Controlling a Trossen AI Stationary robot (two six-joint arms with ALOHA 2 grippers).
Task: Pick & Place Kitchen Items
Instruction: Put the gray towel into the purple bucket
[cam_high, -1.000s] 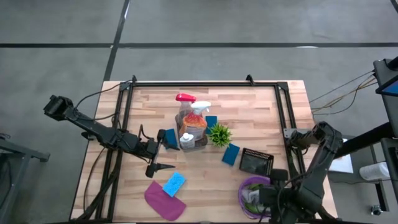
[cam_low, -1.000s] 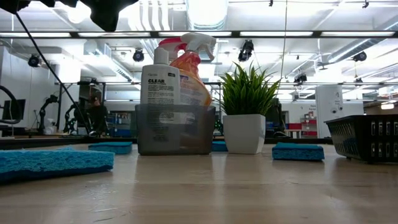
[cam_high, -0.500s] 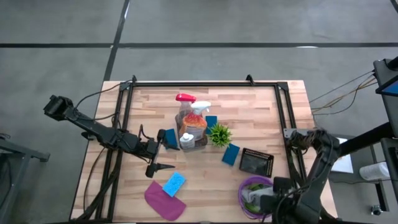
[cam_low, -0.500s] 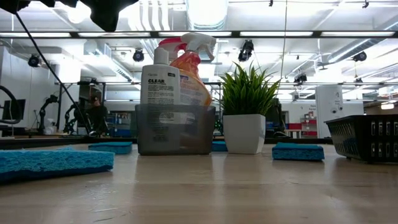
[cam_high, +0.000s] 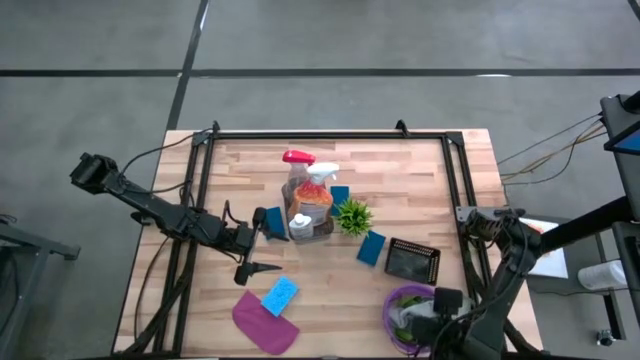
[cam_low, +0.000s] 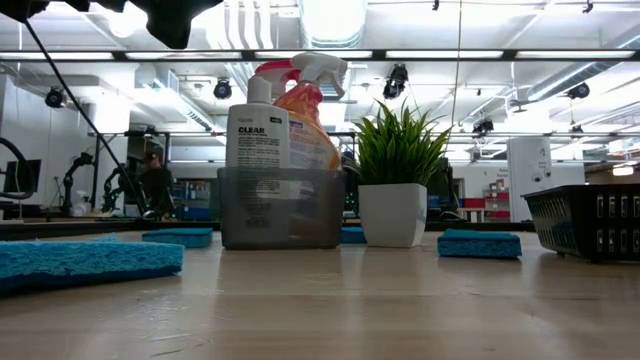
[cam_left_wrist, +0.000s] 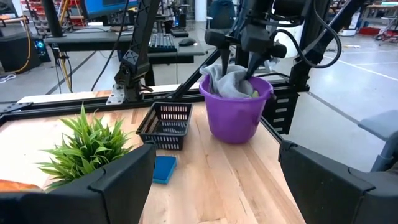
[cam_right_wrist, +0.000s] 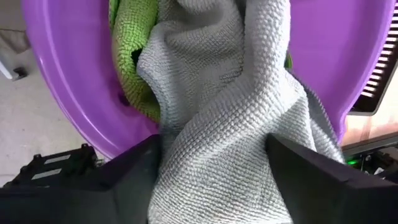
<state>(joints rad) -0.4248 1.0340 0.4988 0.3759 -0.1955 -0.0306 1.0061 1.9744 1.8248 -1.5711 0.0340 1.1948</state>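
Left gripper (cam_high: 252, 243) first: I see it hanging over the table's left half with its fingers spread wide and nothing between them, unmoved from a second ago. Just right of it, the clear bottle (cam_high: 297, 175) and orange bottle (cam_high: 316, 187) stand upright together in a grey bin (cam_high: 303, 228), exactly where they were. One blue sponge (cam_high: 280, 295) lies nearer the front edge, touching the magenta cloth (cam_high: 264, 321); another sponge (cam_high: 371, 247) sits between the plant (cam_high: 353, 215) and the black basket (cam_high: 412, 260). None of these has shifted.

Farther right, the purple bucket (cam_high: 398, 303) holds the green cloth (cam_right_wrist: 129, 68) and the grey cloth (cam_right_wrist: 217, 112). My right gripper (cam_left_wrist: 244, 65) is down over its rim, and its fingers have the grey cloth between them, bunched at the bucket's mouth. The one change I can see is in the right arm: from above, its elbow link has swung a little further toward the front edge since a second ago, and the wrist sits slightly lower over the bucket. The grey cloth is partly inside the bucket, draped over the green one.
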